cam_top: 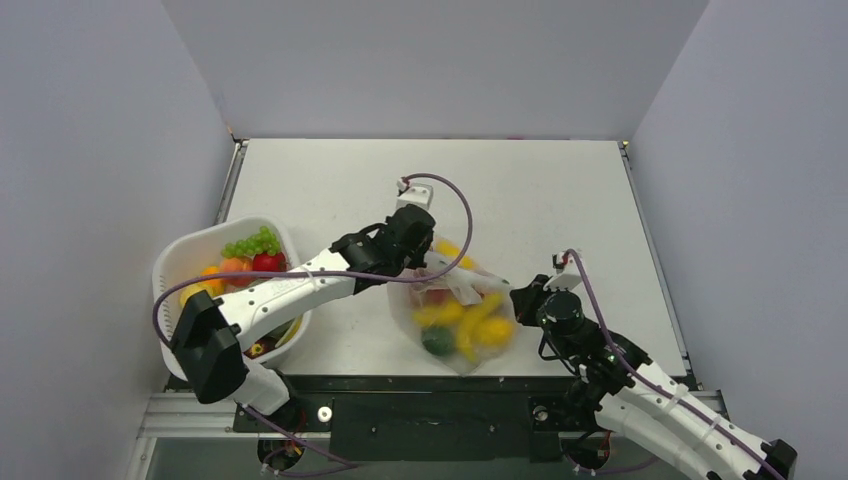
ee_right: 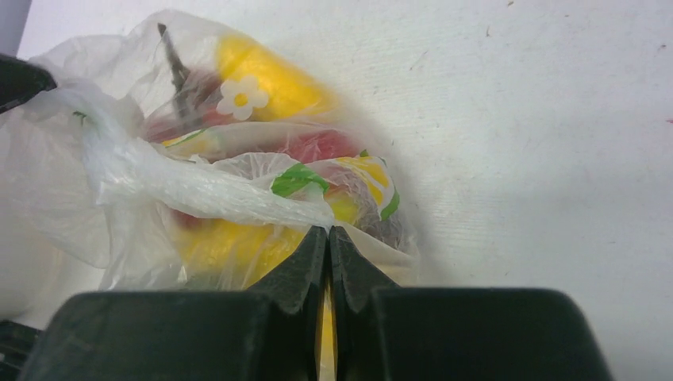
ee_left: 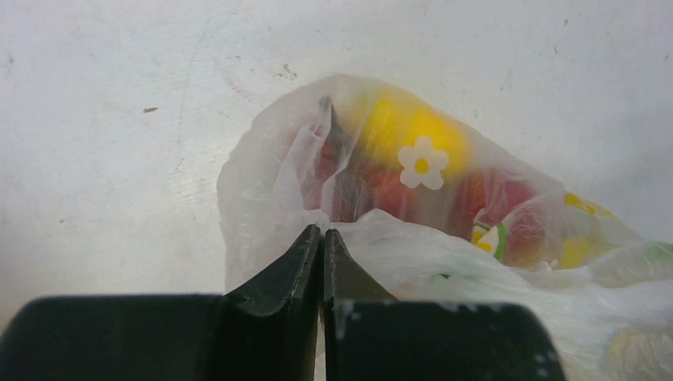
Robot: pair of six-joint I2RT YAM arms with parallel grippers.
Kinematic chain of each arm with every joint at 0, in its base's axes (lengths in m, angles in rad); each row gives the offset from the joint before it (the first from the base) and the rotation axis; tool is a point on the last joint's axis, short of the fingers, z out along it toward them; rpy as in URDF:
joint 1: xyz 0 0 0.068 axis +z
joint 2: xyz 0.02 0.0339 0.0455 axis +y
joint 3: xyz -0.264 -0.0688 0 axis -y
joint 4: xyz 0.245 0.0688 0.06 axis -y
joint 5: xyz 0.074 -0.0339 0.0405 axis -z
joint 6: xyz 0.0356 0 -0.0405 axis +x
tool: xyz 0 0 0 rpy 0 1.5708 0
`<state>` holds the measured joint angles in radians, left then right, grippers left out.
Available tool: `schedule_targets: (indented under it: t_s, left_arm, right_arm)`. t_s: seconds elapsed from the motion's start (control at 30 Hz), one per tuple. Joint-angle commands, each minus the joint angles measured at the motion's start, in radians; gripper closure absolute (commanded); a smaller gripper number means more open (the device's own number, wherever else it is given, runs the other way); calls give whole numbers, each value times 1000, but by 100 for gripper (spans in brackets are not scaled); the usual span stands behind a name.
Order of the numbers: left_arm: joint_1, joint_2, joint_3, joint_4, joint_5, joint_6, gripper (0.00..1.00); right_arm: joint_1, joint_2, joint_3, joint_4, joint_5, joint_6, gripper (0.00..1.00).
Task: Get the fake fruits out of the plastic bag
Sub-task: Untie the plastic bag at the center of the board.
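Left gripper (ee_left: 321, 232): fingers pressed together, pinching a fold of film at the plastic bag's far-left edge.
Right gripper (ee_right: 328, 232): fingers likewise together, clamped on a twisted strip of film at the bag's right side.
Plastic bag (cam_top: 452, 352): lies on the table (cam_top: 540, 195) between the two grippers, near the front edge.
Fake fruits (cam_top: 493, 330): yellow, red and green pieces inside the bag.
White basket (cam_top: 165, 268): left of the bag, under the left arm, holding green grapes (cam_top: 252, 243) with red and orange pieces.
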<state>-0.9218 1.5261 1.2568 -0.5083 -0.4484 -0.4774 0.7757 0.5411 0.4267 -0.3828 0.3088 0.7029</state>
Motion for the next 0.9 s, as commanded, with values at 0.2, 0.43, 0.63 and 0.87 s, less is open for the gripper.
schedule_targets:
  t_s: [0.2,0.43,0.63,0.87]
  left_arm:
    - [141,-370,-349,367,201,-238,100]
    - [146,-426,-409,428,346,-295,100]
    - [148,-440,-389,399,364,-316,100]
    - [148,-426,-351,358,382,-334,100]
  right_arm:
    - [-42,-50,79,-90,90,-24,100]
    - [-52,90,295,-167,-125,-183,67]
    - [-35,258,446,-173,-413,-364,43]
    - [164,372,518,-181,-289,-470,43]
